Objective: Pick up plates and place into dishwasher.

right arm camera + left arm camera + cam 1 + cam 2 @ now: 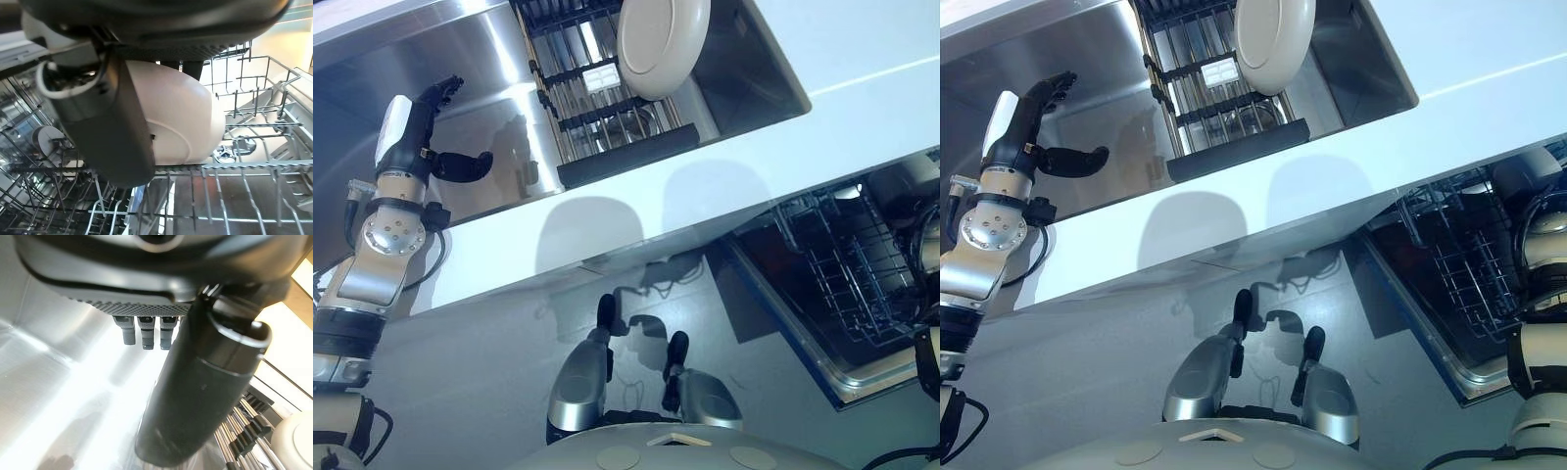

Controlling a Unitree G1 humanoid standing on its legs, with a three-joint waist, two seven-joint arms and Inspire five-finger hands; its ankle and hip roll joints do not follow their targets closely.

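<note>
Left hand [411, 137] raised, fingers [442, 93] relaxed, thumb out. Right hand [112, 122] pinching, thumb forward.

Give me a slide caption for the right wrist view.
Right hand holding a white plate over the wire dishwasher rack, its lower edge at the tines.

Kitchen: sink [489, 69], dishwasher [842, 264]
</note>
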